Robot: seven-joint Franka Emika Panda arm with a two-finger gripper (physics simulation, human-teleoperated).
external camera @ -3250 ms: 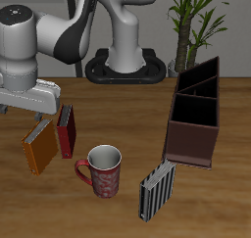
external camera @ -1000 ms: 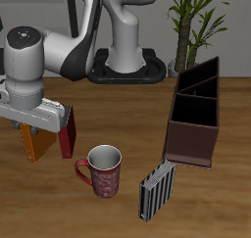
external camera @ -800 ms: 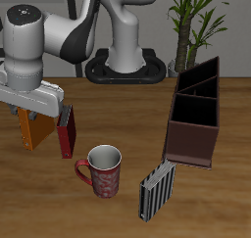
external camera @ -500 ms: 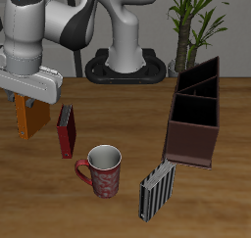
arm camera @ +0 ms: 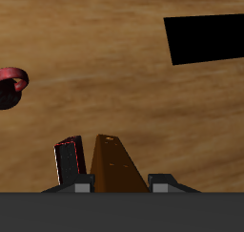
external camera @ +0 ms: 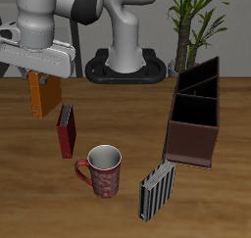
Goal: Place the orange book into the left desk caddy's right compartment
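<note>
- Above the table in the exterior view, the gripper (external camera: 41, 77) is closed on the top edge of the orange book (external camera: 42, 97), which hangs upright below it, clear of the tabletop.
- The desk caddy (external camera: 195, 117) stands well apart from the held book, across the table, with its long axis running from front to back; its dividers show several open-topped compartments.
- The coming move, I judge, is a carry across the table to the caddy, with the book's thin edge turned to drop between the dividers.
- Between the book and the caddy stand a dark red book (external camera: 66, 131), just below and beside the held one, a red mug (external camera: 102, 169) and a striped book (external camera: 156, 190); the last two are nearer the table's front edge and low, so a carry at this height should pass over them.
- In the wrist view, the orange book (arm camera: 116, 165) runs away from the fingers (arm camera: 82, 185) that press its sides.
- The dark red book (arm camera: 69, 162) stands just beside it on the table (arm camera: 105, 73), the mug's rim (arm camera: 11, 80) shows at the frame edge, and the black shape (arm camera: 207, 37) is the desk caddy.
</note>
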